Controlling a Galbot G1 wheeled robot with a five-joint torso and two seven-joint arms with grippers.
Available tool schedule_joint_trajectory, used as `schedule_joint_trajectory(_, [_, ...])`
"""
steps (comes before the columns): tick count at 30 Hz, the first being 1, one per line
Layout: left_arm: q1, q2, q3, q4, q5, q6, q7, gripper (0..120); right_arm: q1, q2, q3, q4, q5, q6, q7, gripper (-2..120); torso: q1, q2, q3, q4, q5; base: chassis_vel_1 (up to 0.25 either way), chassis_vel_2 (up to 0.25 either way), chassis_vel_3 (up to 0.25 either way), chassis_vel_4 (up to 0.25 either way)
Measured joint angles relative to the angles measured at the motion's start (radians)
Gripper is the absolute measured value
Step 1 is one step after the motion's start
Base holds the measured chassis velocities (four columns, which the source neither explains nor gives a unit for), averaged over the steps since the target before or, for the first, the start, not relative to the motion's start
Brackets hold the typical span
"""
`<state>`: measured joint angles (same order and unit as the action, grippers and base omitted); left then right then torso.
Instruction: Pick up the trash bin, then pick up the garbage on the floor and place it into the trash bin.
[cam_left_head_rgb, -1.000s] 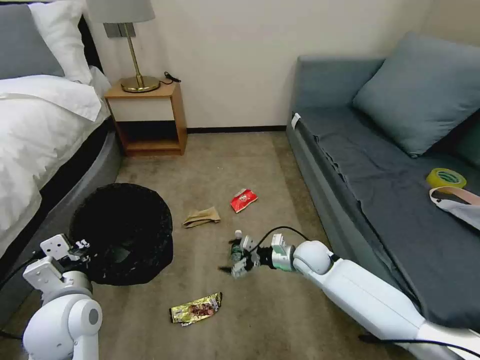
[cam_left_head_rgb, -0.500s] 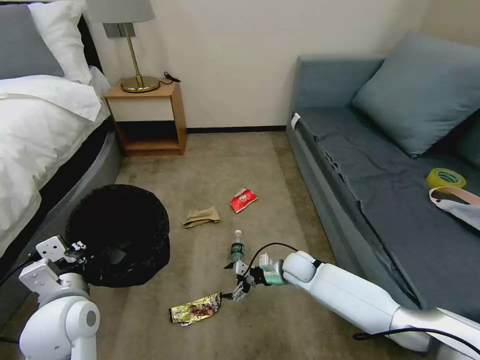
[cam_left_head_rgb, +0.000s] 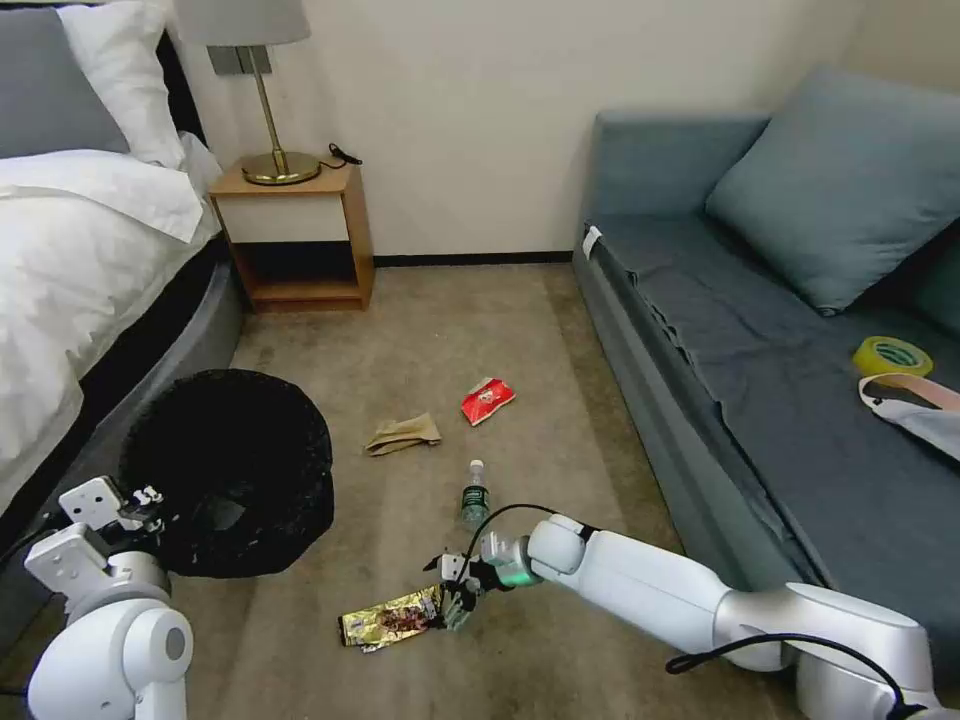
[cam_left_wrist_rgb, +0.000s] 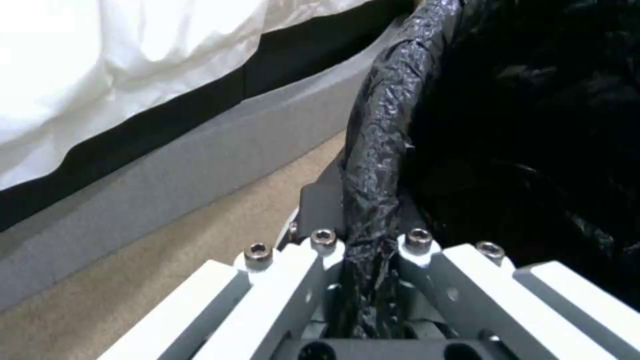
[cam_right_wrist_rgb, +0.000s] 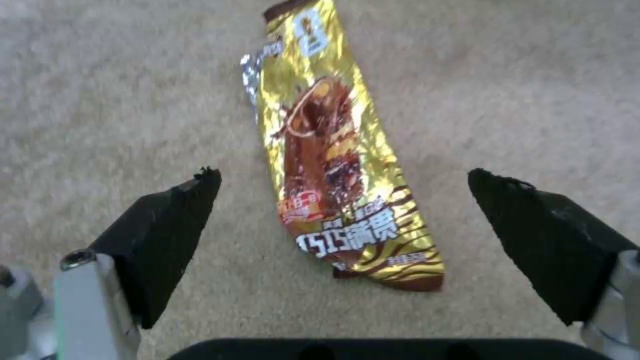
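Left gripper (cam_left_head_rgb: 148, 497): low at the left, clamped on the near rim of the trash bin (cam_left_head_rgb: 228, 470); in the left wrist view the fingers (cam_left_wrist_rgb: 320, 200) pinch the black bag folded over the rim (cam_left_wrist_rgb: 380, 150). Since a second ago, arm and bin have shifted slightly leftward together.
Trash bin: held up off the carpet (cam_left_head_rgb: 420, 330) beside the bed (cam_left_head_rgb: 80, 260), opening tipped toward the camera.
Gold wrapper (cam_left_head_rgb: 392, 618): flat on the carpet, nearest the robot; long axis runs left-right, right end slightly farther away.
Paper bag (cam_left_head_rgb: 403, 434): crumpled, mid-floor, unmoved.
Right gripper (cam_left_head_rgb: 452, 590): jaws spread wide, now at the wrapper's right end; a second ago it hung beside the bottle. In the right wrist view the wrapper (cam_right_wrist_rgb: 333, 150) lies lengthwise between the two black pads (cam_right_wrist_rgb: 167, 230), untouched.
Bottle (cam_left_head_rgb: 474, 493): on the floor, cap pointing away from the robot, now uncovered.
Red packet (cam_left_head_rgb: 487, 400): beyond the bottle, unmoved.
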<state>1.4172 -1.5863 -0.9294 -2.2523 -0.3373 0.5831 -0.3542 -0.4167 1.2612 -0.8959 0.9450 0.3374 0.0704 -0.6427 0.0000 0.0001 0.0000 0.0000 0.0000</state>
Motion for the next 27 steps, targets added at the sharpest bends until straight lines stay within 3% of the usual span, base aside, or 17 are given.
schedule_joint_trajectory(12, [0.005, -0.003, -0.002, 0.001, 0.001, -0.007, 0.001, 3, -0.006, 0.066, -0.001, -0.133, -0.047, 0.057, -0.008, 96, 0.0, 0.0, 0.0, 0.0, -0.0001, 0.0, 0.0, 0.0, 0.0])
schedule_joint_trajectory(27, [0.013, -0.008, -0.003, -0.012, 0.005, -0.011, 0.002, 3, -0.029, 0.1, 0.013, -0.199, -0.082, 0.084, 0.002, 96, 0.0, 0.0, 0.0, 0.0, 0.0, 0.0, 0.0, 0.0, 0.0])
